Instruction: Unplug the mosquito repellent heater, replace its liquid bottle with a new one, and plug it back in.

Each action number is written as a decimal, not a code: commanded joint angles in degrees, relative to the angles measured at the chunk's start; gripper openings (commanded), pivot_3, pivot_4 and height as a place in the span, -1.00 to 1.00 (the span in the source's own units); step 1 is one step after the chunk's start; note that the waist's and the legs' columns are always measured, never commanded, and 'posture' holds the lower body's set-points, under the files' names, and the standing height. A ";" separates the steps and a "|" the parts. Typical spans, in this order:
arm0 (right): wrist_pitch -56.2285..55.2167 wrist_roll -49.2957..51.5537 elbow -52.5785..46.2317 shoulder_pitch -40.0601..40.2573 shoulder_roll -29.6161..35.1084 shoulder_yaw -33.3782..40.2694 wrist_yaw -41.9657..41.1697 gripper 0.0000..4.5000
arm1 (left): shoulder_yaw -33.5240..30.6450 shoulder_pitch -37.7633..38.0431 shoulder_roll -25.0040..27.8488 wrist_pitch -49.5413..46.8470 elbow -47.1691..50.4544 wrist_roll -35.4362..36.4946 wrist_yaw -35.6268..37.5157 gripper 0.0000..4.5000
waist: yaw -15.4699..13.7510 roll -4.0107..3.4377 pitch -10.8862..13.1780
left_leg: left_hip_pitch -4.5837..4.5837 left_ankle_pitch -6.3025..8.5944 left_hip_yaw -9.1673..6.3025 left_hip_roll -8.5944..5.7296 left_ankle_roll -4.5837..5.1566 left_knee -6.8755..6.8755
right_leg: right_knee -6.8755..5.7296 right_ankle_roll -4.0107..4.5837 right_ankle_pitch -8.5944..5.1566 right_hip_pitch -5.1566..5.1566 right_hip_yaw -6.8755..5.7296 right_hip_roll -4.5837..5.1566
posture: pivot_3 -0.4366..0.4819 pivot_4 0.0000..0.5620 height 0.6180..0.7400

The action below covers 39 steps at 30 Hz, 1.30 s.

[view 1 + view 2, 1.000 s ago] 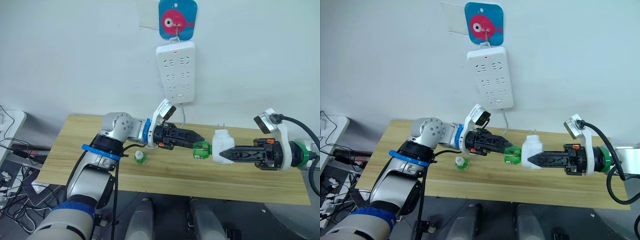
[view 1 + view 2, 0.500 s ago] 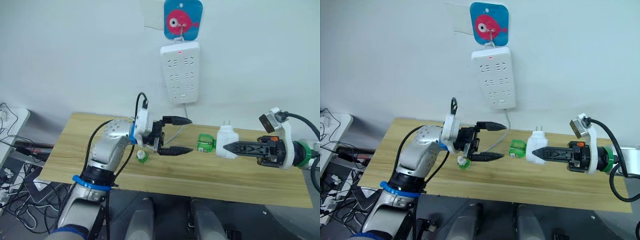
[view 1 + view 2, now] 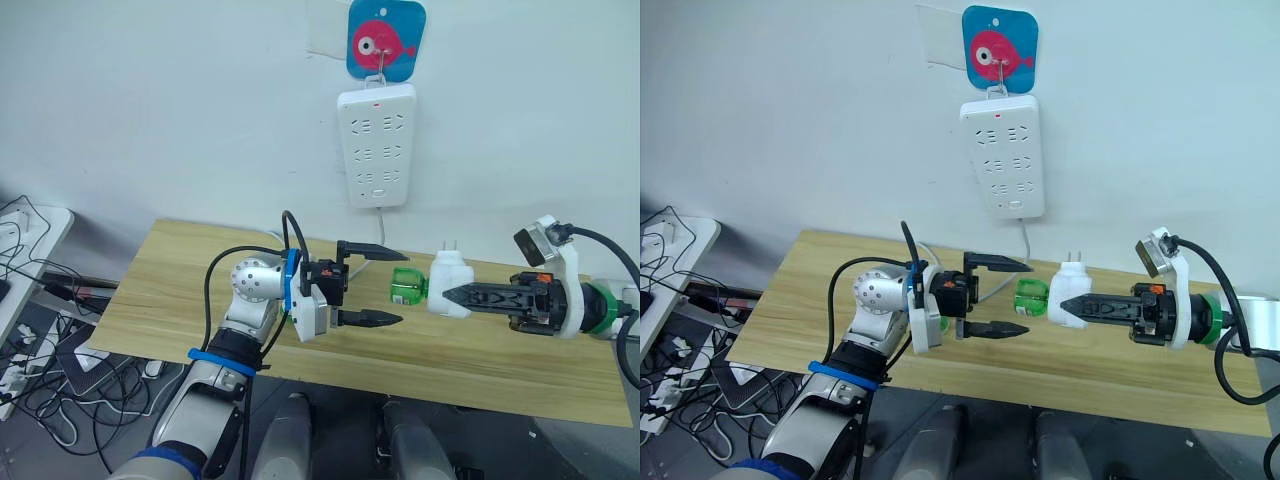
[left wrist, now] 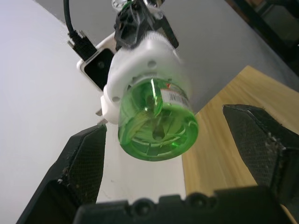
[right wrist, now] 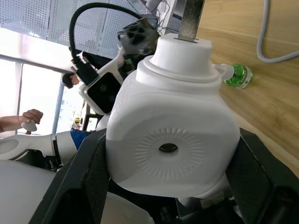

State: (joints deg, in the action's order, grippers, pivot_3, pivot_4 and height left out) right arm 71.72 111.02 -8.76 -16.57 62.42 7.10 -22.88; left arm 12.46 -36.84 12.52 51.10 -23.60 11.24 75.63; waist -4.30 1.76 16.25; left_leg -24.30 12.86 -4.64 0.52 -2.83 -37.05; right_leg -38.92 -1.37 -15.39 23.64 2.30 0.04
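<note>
Right gripper [image 3: 447, 295] pinches the heater [image 3: 449, 284]; the left gripper [image 3: 385, 283], fingers spread, should close squarely on the green bottle [image 3: 407, 285] before twisting.

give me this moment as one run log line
right tool: shut on heater, unplugged, above table | green bottle: on heater | left tool: open, facing bottle | power strip: on wall

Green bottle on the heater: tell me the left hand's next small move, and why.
Probably ease the left hand forward and close it on the green bottle. Its fingers are spread open short of the bottle, which sits attached to the heater that the right hand holds above the table.
</note>
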 commanded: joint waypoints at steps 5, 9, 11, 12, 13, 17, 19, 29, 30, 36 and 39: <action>-0.52 1.98 -1.85 -0.12 0.09 2.00 -0.65 0.36 | 2.32 -2.71 0.53 6.00 -1.66 -0.96 -4.59 0.98 | 0.12 0.00 0.00 | 0.02 0.00 0.04 -0.01 0.00 0.00 | -0.02 0.00 0.00 0.00 0.04 0.00 | 0.26 -0.10 1.00; -0.61 1.98 -1.47 -0.47 -0.16 1.75 -0.41 0.36 | 3.84 -3.19 0.89 7.58 -2.30 0.02 -5.02 0.57 | 0.06 0.00 0.00 | 0.02 0.00 0.01 0.00 0.00 0.00 | -0.02 0.01 0.01 0.00 0.01 -0.01 | 0.25 -0.11 1.00; -0.60 1.98 -1.44 -0.54 -0.16 1.70 -0.38 0.36 | 4.63 -3.33 1.10 8.08 -2.42 0.17 -5.17 0.29 | 0.07 -0.01 0.00 | 0.02 0.00 0.03 -0.01 0.00 -0.01 | -0.02 0.01 0.01 0.00 0.03 -0.01 | 0.25 -0.11 1.00; -0.59 1.98 -1.33 -0.62 -0.18 1.65 -0.33 0.36 | 4.87 -3.43 1.11 8.26 -2.57 0.19 -5.34 0.14 | 0.07 0.00 0.00 | 0.02 0.00 0.03 -0.01 0.00 -0.01 | -0.02 0.01 0.01 0.00 0.03 -0.01 | 0.25 -0.11 1.00; -0.59 1.98 -1.28 -0.67 -0.21 1.63 -0.25 0.36 | 5.11 -3.53 1.12 8.54 -2.67 0.33 -5.52 0.02 | 0.06 -0.01 0.00 | 0.02 0.00 0.02 -0.01 0.00 -0.01 | -0.03 0.01 0.01 0.00 0.02 -0.01 | 0.25 -0.11 1.00; -0.55 1.98 -1.05 -0.90 -0.22 1.52 -0.01 0.36 | 5.94 -4.04 1.39 8.40 -3.41 0.75 -5.88 0.00 | 0.08 0.00 0.00 | 0.03 0.00 0.02 0.00 0.00 -0.01 | -0.04 0.01 0.01 -0.01 0.02 -0.02 | 0.24 -0.10 1.00; -0.44 1.98 -1.12 -0.85 0.02 1.57 -0.05 0.36 | 6.88 -3.53 1.72 3.68 -2.40 3.33 -4.15 0.00 | 0.09 -0.01 -0.01 | 0.03 0.00 0.02 0.00 0.00 -0.01 | -0.04 0.01 0.01 -0.01 0.02 -0.02 | 0.24 -0.10 1.00; 1.47 -0.67 -4.18 -0.62 3.34 1.37 -1.97 0.36 | 7.82 -5.49 14.52 -95.77 15.84 40.92 -3.47 0.00 | 2.24 -0.01 0.00 | 0.00 -0.01 -0.28 0.07 0.00 -0.02 | -0.07 -0.17 -0.10 -0.04 -0.21 -0.09 | 0.25 -0.08 1.00; 1.65 -1.50 -4.57 -0.81 3.35 1.27 -2.41 0.36 | 7.27 -6.59 15.04 -101.49 15.08 42.88 -3.32 0.00 | 2.57 0.00 0.00 | 0.02 -0.01 -0.28 0.06 0.01 -0.02 | -0.08 -0.26 -0.15 -0.07 -0.22 -0.11 | 0.24 -0.08 1.00; 2.16 -3.22 -6.21 -1.29 3.69 0.93 -4.65 0.36 | 6.72 -11.81 16.71 -125.02 8.44 47.92 0.30 0.00 | 3.70 -0.01 0.00 | 0.06 -0.01 -0.20 0.06 0.01 0.02 | -0.06 -0.29 -0.18 -0.06 -0.17 -0.14 | 0.23 -0.08 1.00; 1.62 -2.92 -6.11 -1.15 3.88 0.96 -4.57 0.36 | 7.18 -11.64 16.78 -126.34 8.28 46.62 1.85 0.00 | 3.90 -0.01 0.00 | 0.07 -0.01 -0.20 0.07 0.01 0.05 | -0.06 -0.22 -0.15 -0.06 -0.16 -0.13 | 0.23 -0.08 1.00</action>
State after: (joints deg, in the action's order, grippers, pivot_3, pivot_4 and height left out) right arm 73.06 108.06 -15.78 -17.53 64.27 5.73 -26.95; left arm 21.51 -48.83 26.47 -73.55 -14.34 58.86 75.61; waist -0.40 1.75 16.26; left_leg -24.23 12.85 -4.83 0.59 -2.81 -37.00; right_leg -38.98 -1.59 -15.54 23.58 2.15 -0.08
